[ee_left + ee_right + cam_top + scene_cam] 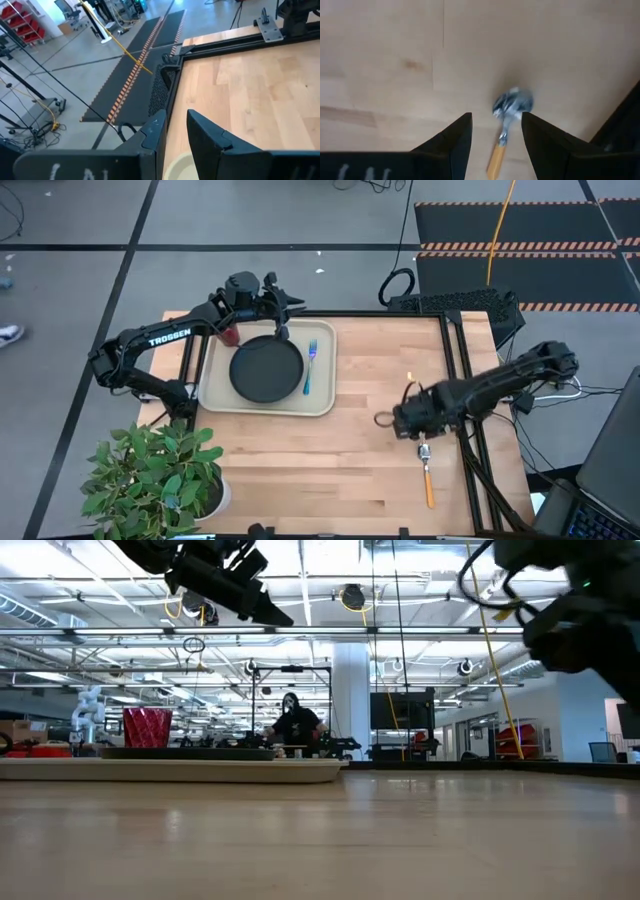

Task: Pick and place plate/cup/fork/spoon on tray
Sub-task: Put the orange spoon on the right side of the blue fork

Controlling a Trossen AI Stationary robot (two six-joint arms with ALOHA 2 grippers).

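**Right gripper poised over the spoon, last item off the tray**

The spoon [426, 471] is lying on the bare table at the right, well apart from the tray [215, 396], where the plate [266, 369], fork [310, 367] and cup [231, 333] are already sitting. The right gripper [496, 131] is hovering just above the spoon's shiny bowl, fingers spread with nothing between them. The handle is running away from the bowl toward the table's near edge. The left gripper [284, 308] is waiting over the tray's far edge, seemingly empty and parted, though its tips are hard to read. The right arm is clearly nearer.
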